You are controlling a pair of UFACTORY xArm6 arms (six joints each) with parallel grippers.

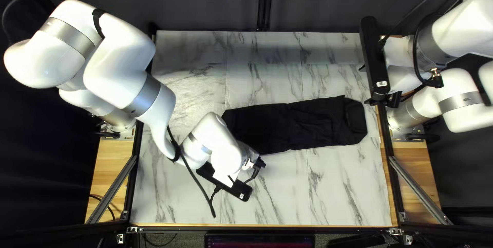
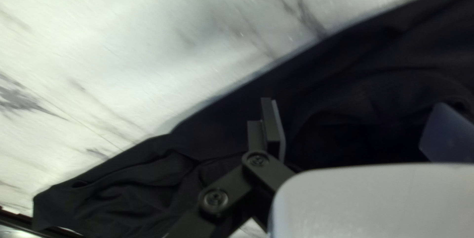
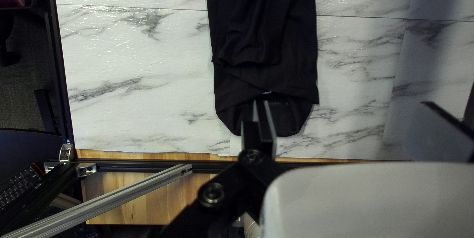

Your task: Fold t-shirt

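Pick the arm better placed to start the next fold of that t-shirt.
Left, I'd judge. The left end effector is open, close over one end of the t-shirt; the right end effector, also open, is up by the right edge of the table.

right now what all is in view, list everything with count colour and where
t-shirt: one, black, laid in a long strip on the table
table: one, white with grey marbling, under the shirt
curtain: dark, behind the table's far edge
wood panels: two, light brown, one either side of the table
metal bars: two, silver, slanting over the panels
screen: one, dark, beyond the table's near edge
keyboard: one, black, off the table
cables: several, black, along the arms
my arms: two, white with grey bands, left and right
my grippers: two, black, both open
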